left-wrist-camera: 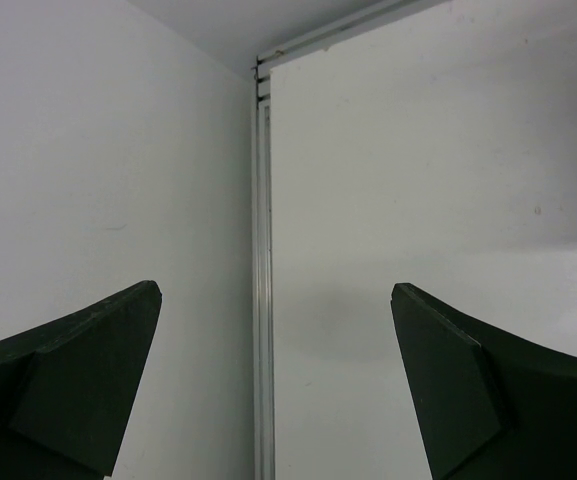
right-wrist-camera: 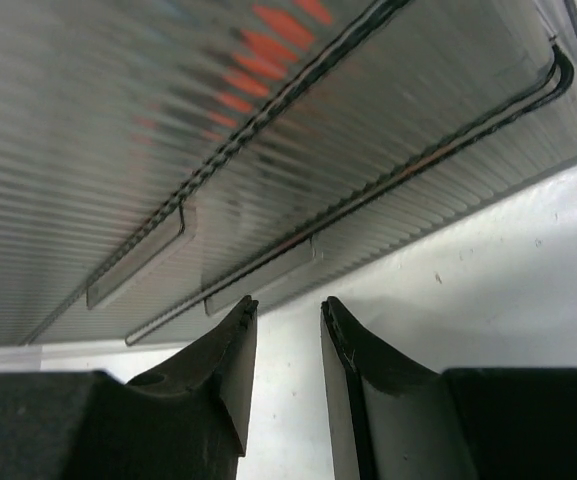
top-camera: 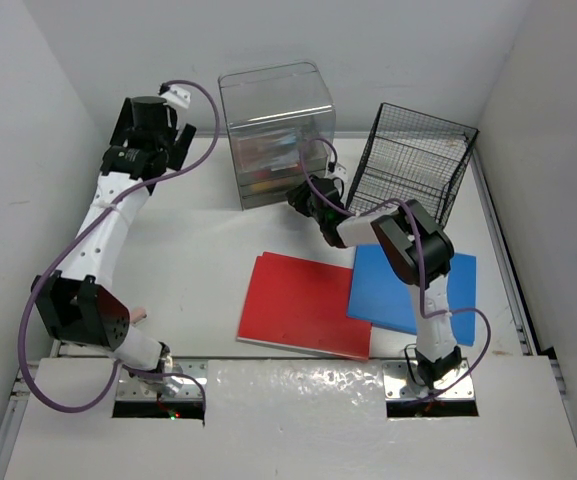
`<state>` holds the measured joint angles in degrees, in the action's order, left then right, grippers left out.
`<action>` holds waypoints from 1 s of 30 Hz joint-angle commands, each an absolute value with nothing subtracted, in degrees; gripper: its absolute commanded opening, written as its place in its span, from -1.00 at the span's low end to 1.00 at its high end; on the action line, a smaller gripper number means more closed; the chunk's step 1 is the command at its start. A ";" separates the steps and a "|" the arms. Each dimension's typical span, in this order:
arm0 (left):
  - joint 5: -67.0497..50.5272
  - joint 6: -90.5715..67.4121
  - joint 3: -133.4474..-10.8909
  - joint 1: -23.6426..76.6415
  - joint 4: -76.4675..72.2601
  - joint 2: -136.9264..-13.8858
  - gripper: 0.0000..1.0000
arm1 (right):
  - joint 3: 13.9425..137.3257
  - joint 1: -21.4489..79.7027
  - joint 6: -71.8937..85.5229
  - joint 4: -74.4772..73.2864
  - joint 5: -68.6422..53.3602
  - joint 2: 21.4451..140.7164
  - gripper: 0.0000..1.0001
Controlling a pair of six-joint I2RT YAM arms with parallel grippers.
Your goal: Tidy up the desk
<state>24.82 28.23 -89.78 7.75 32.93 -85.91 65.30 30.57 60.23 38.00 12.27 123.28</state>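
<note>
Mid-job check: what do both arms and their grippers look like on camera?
Left arm and right arm: white links, black joints, looping purple cables. Left gripper and right gripper: matte black, tapered fingers.

Desk (top-camera: 198, 260): red folder (top-camera: 303, 305), blue folder (top-camera: 413, 295), drawers (top-camera: 273, 130), basket (top-camera: 413, 160)
</note>
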 commanded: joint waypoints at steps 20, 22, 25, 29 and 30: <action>28.12 28.56 -83.85 7.12 23.47 -85.17 0.99 | 69.17 29.36 70.04 47.81 13.80 127.88 -0.48; 28.56 28.83 -83.41 7.12 22.94 -85.25 0.99 | 69.34 29.27 69.87 47.90 13.71 127.88 -0.49; 28.56 28.92 -82.88 7.12 22.50 -85.25 0.99 | 68.12 29.35 70.92 50.79 15.02 127.62 -0.53; 28.74 29.18 -82.18 7.12 22.06 -85.17 0.99 | 66.71 29.18 71.28 52.73 16.43 126.74 -0.66; 28.83 29.18 -82.09 7.12 21.97 -85.17 0.99 | 66.45 29.27 71.19 53.00 16.87 126.65 -0.68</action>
<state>27.88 28.82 -82.35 7.51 25.45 -85.93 66.74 29.71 69.56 45.91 14.09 127.83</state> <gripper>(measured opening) 0.996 0.172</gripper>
